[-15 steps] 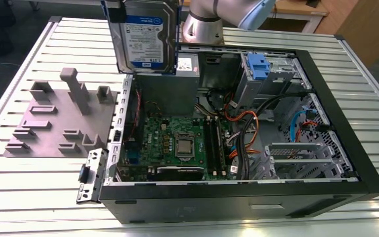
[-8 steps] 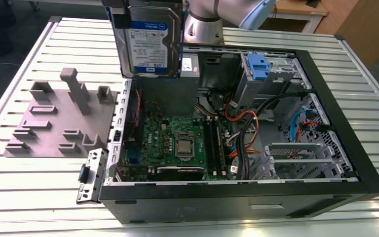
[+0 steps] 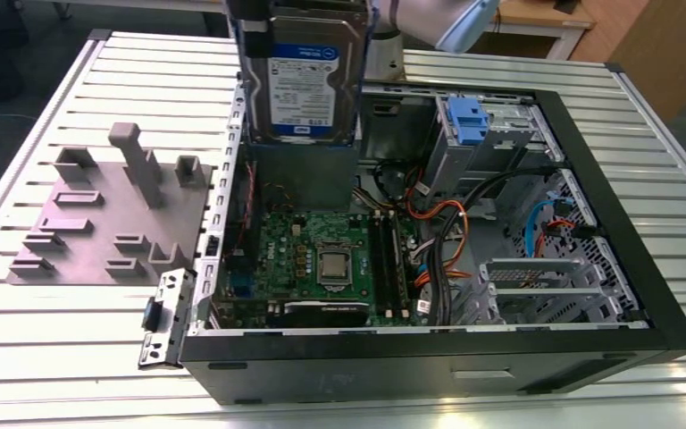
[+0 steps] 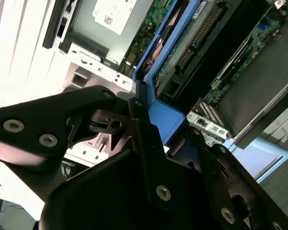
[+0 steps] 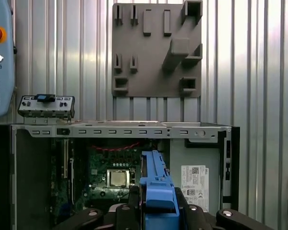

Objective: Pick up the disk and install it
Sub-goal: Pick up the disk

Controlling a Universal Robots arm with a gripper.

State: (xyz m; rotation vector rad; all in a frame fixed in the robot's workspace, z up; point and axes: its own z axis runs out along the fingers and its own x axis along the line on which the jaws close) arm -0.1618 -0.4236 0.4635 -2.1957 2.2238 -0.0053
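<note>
From where I stand, the disk (image 3: 299,76) has a dull silver metal body and a glossy white-and-blue paper label. Its carrier frame (image 5: 158,191) is smooth blue plastic. The gripper (image 4: 163,124) looks matt black, dotted with shiny metal screws. The table (image 3: 69,340) is ribbed aluminium with a satin sheen. The fixture plate (image 3: 99,214) is matt grey plastic. The computer case (image 3: 439,357) is black-painted outside, with bare steel inside.

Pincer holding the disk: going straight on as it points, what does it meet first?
Likely the grey metal box inside the open case, beside the motherboard; the disk would touch first. Depth unclear.
</note>
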